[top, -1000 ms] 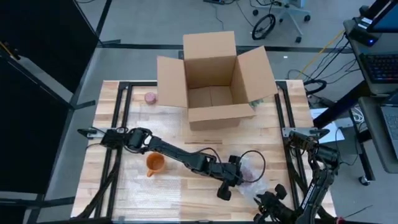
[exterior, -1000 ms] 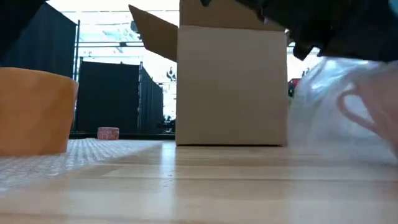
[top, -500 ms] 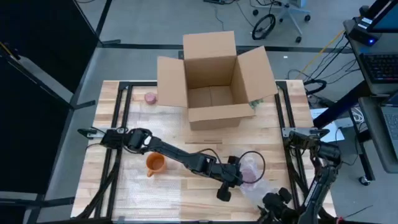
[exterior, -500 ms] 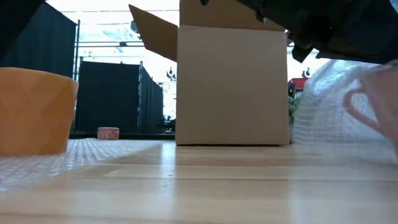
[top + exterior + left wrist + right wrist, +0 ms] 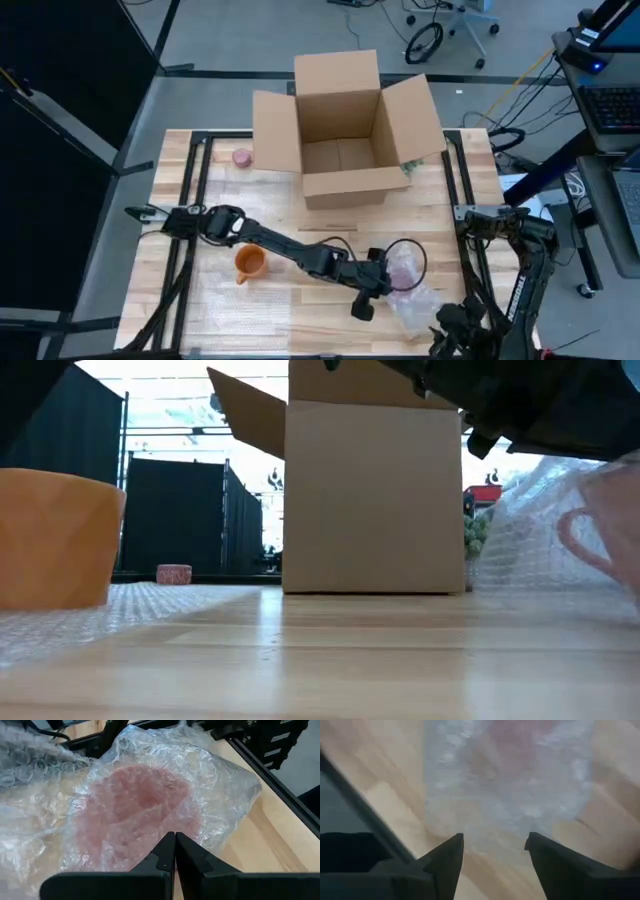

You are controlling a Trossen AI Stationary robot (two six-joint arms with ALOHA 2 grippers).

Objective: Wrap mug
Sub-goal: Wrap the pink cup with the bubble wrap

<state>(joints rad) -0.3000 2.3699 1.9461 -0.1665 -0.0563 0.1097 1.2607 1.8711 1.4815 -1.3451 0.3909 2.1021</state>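
Left gripper: its fingers are pressed together with no gap, tips in the air beside the bubble wrap that covers the pink mug. No fold of film is pinched between them. In the high view this gripper sits just beside the wrapped bundle, on the right half of the desk, toward its front edge.

Right gripper: fingers spread wide, nothing between them, hovering over the near edge of the same wrap. In the high view it is at the desk's front right corner, near the bundle but apart from it.

Step in hand, as judged: closing the wrap round the pink mug, whose handle shows through the film in the low view. To do it well, the left fingers should pin the film firmly against the mug while the right fingers take the loose flap low, near the desk, and draw it across without dragging the mug. The film is slippery and springy; a shallow grip is likely to slide off.

Count:
- mugs: two, one pink and wrapped, one orange mug on a second flat sheet
- cardboard box: one, open
- small pink roll: one, beside the box
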